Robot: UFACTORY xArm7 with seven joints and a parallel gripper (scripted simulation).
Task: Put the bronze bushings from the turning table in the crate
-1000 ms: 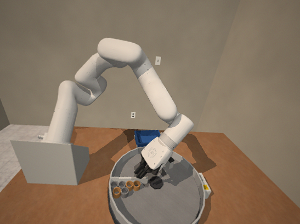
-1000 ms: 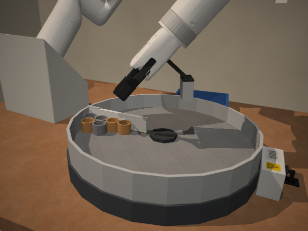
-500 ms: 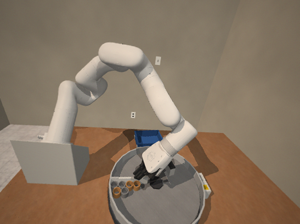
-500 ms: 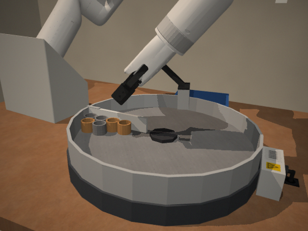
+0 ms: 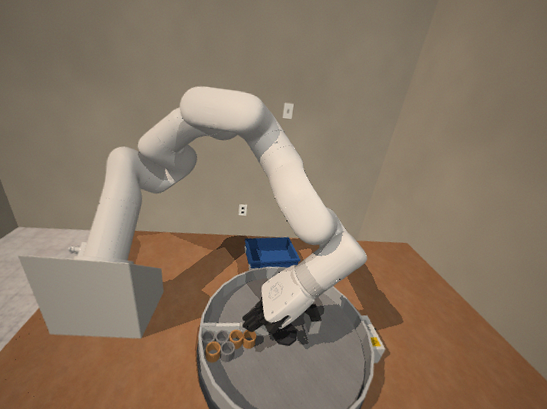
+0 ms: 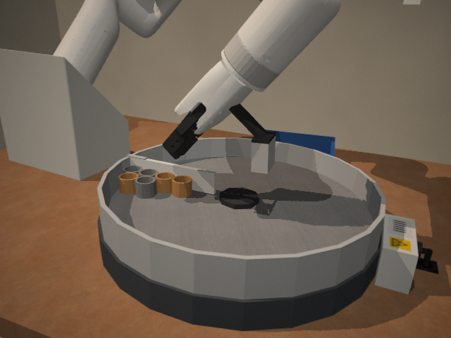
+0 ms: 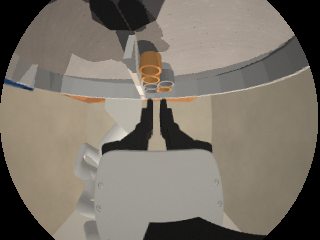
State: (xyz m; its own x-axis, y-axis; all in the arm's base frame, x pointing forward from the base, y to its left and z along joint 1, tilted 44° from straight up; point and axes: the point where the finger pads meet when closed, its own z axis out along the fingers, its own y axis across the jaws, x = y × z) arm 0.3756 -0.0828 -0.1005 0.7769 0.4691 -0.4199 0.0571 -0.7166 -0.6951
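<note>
Three bronze bushings and several steel bushings stand clustered at the left rim of the grey turning table, against a white divider wall. They also show in the top view as bronze bushings and steel bushings. My gripper hangs tilted above the table's back left rim, above and behind the cluster. Its fingers are partly open with nothing between them; the wrist view shows them slightly apart, with the bronze bushings beyond. The blue crate sits behind the table.
A black hub lies at the table's centre. A white post on a black bracket is fixed to my arm's wrist. A control box is fixed to the table's right side. The arm's grey pedestal stands to the left.
</note>
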